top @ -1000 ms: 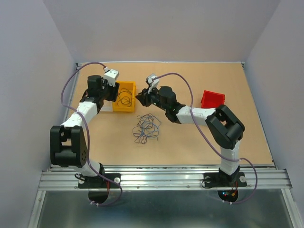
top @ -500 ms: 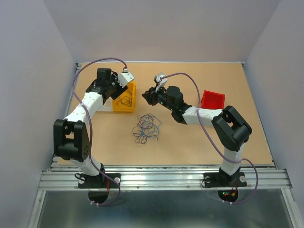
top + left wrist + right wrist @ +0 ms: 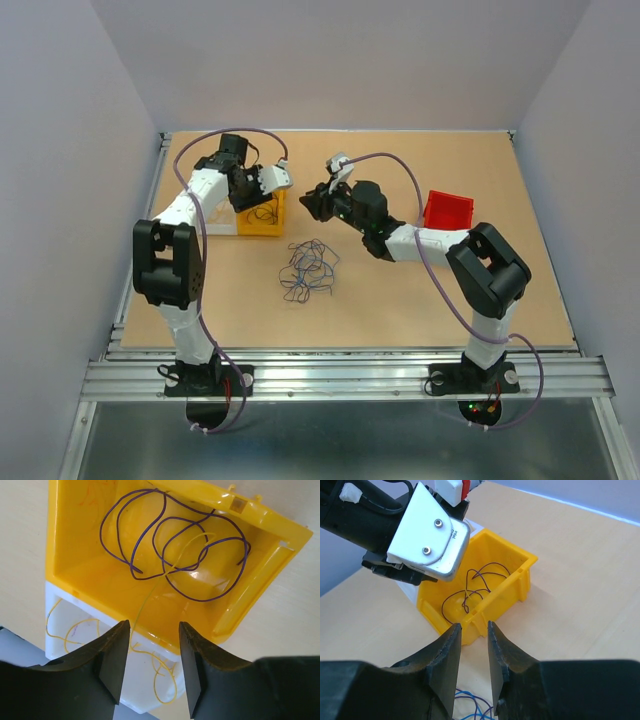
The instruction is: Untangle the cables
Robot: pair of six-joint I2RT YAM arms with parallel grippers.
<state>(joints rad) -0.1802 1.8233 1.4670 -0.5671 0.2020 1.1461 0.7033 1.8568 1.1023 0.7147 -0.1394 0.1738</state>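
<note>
I hold the left gripper point(image 3: 152, 632) over the yellow bin point(image 3: 272, 555), jaws moderately apart and gripping nothing; I judge this is the drop spot for the purple strands point(image 3: 200, 560) lying loose inside. The right gripper point(image 3: 473, 630) hangs close by, jaws narrow and empty. The tangled cables point(image 3: 308, 270) lie on the table point(image 3: 450, 290) between the arms, apart from both.

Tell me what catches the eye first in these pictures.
A bright yellow bin toward the back left of the table holds loops of purple wire, and the left gripper and right gripper are both poised close to it. Nearer the arms, around mid-table, lies a loose tangle of thin dark cables. A red bin sits off to the right.
</note>
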